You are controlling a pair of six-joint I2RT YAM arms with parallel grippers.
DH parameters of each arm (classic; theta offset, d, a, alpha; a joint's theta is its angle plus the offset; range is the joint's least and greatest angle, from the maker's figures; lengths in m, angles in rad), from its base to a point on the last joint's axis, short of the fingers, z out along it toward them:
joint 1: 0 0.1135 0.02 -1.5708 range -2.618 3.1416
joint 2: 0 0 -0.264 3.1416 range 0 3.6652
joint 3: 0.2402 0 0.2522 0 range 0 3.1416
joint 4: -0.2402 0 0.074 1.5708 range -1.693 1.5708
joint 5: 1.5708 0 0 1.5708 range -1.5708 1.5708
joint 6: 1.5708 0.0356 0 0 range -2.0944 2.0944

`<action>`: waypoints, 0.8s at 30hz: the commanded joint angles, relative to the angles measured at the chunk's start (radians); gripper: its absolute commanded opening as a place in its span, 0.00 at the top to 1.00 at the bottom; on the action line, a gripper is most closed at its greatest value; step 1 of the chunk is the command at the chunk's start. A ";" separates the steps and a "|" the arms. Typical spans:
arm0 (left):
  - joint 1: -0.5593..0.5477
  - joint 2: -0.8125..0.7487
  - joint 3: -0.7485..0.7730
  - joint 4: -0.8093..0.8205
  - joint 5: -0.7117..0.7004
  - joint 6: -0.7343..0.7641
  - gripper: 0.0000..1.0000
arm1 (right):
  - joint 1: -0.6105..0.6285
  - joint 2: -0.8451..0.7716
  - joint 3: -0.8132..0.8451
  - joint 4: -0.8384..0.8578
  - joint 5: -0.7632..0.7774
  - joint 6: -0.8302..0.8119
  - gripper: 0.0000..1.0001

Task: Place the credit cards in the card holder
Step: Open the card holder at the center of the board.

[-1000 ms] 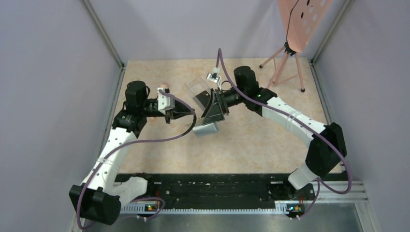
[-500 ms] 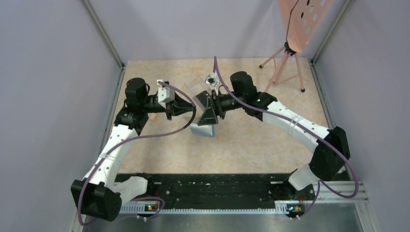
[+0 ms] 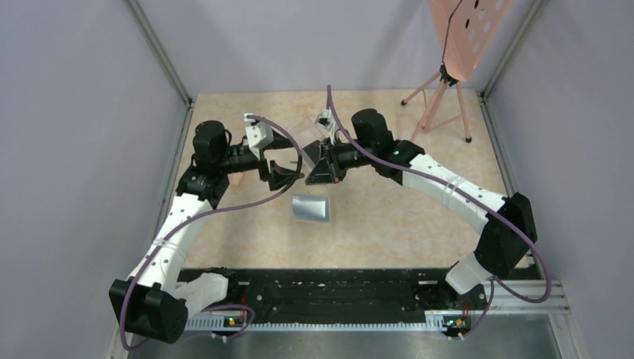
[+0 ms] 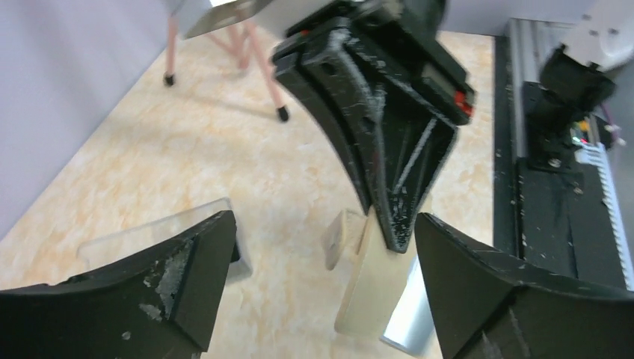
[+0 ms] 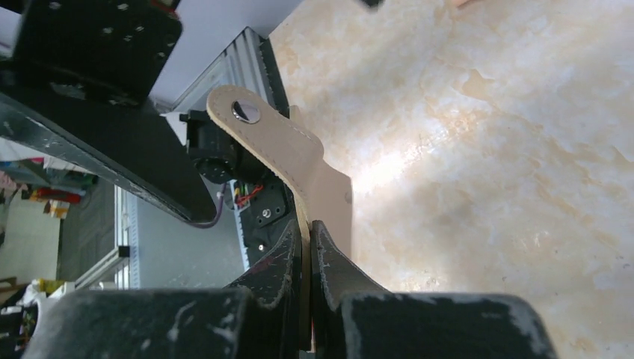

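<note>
**Right hand pinches the wallet, left hand stands open opposite**

My right gripper (image 5: 308, 232) has its fingers pressed together on the tan wallet (image 5: 295, 153). It grips one leaf near the edge, so the flap with its metal snap (image 5: 247, 112) curls free above the fingers. I judge this hold is meant to stand the wallet on edge in the air, with its mouth reachable from the other side.

My left gripper (image 4: 325, 224) faces it with the fingers spread wide and nothing between them. In its wrist view the wallet stands just beyond the fingertips. I read that as a setup for taking the other leaf or pulling the fold apart.

Below the wallet a grey piece (image 3: 310, 209) shows. It looks like the holder's inner part, but I cannot tell whether it hangs or rests on the table.

I cannot pick out the black cards in any view. A clear plastic box (image 4: 153, 232) sits just beside my left finger, on the far side of both grippers seen from above. The cards may be in it, but I cannot confirm that.

The table (image 3: 404, 217) is a beige marbled sheet with a black rail (image 3: 336, 288) along its near edge. Pale lilac walls (image 3: 75, 149) close it in. In the far right corner a pink tripod (image 3: 437, 101) carries a perforated pink board (image 3: 467, 30), well apart from the work.
</note>
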 commanded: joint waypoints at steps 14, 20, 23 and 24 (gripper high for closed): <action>0.009 0.031 0.048 -0.303 -0.810 -0.626 0.01 | -0.138 -0.061 0.014 0.004 0.140 0.112 1.00; 0.014 0.134 0.052 -0.376 -0.700 -0.600 0.01 | -0.165 -0.065 0.019 0.004 0.107 0.133 1.00; 0.014 0.184 0.055 -0.375 -0.667 -0.623 0.02 | -0.166 -0.064 0.018 0.006 0.075 0.131 1.00; 0.015 0.202 0.060 -0.379 -0.651 -0.625 0.02 | -0.166 -0.066 0.016 0.006 0.077 0.134 1.00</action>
